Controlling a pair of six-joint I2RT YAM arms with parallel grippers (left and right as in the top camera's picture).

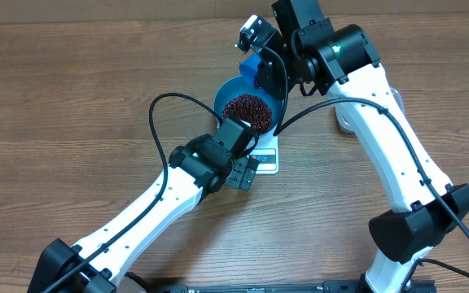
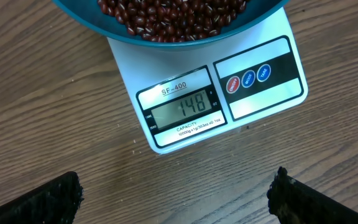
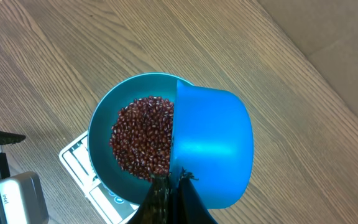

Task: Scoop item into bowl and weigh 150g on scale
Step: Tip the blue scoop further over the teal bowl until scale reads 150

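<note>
- Wood table (image 1: 55,81) fills most of what I see. Its left side is bare, so the left arm has lots of space to pull back.
- Left gripper (image 1: 244,172) hangs just in front of the scale, fingers spread wide and holding nothing. It looks like it is only watching the numbers.
- Scale (image 2: 219,93) sits flat on the wood, and its little screen shows 148.
- Bowl (image 3: 97,134) stands on the scale and sticks out past its edges. The beans (image 3: 142,137) lie in a heap inside it.
- Scoop (image 3: 213,149) hangs tipped over the bowl's far side, above the rim. I cannot see into it, so I cannot tell if any beans are left in it.
- Right gripper (image 3: 169,199) is clenched tight on the scoop's handle.
- I think this is the topping-up step, close to the end. The number is just short of 150, so the next move needs only a few beans, shaken in slowly.
- Too big a tip would go over. A bump on the sticking-out bowl could tilt it, and the table's far edge is not far behind it.
</note>
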